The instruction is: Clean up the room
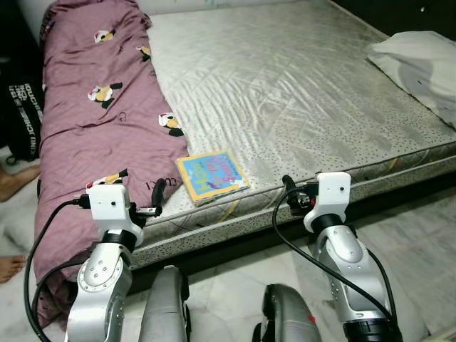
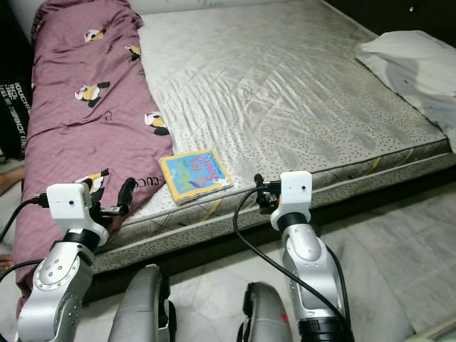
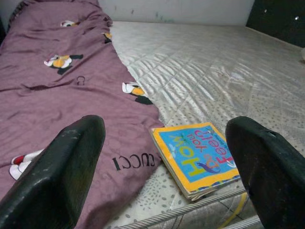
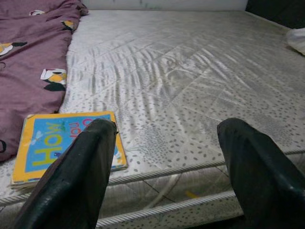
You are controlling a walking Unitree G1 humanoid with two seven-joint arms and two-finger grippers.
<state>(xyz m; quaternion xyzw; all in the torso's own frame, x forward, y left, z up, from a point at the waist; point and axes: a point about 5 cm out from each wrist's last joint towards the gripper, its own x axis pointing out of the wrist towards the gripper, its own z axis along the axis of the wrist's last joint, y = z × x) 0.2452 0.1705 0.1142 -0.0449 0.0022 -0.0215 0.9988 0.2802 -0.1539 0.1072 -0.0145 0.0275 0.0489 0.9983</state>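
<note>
Hovering spread at the mattress [image 1: 299, 78] edge, left gripper [image 3: 167, 176] and right gripper [image 4: 164, 176] are flanking the book [image 1: 212, 176] lying beside the blanket [image 1: 92, 107], risking nudging it off the edge.

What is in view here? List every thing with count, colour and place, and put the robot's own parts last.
mattress: one, silver-grey, fills the middle.
blanket: one, mauve with cartoon prints, along the mattress's left side, hanging over the near edge.
book: one, blue with yellow border, flat at the mattress's near edge, beside the blanket.
pillow: one, white, far right.
bag: one, black with white lettering, left of the blanket.
person's feet: two, bare, on the floor at left.
floor: pale marble.
left gripper: black, open, over the blanket's edge.
right gripper: black, open, at the mattress's near edge.
</note>
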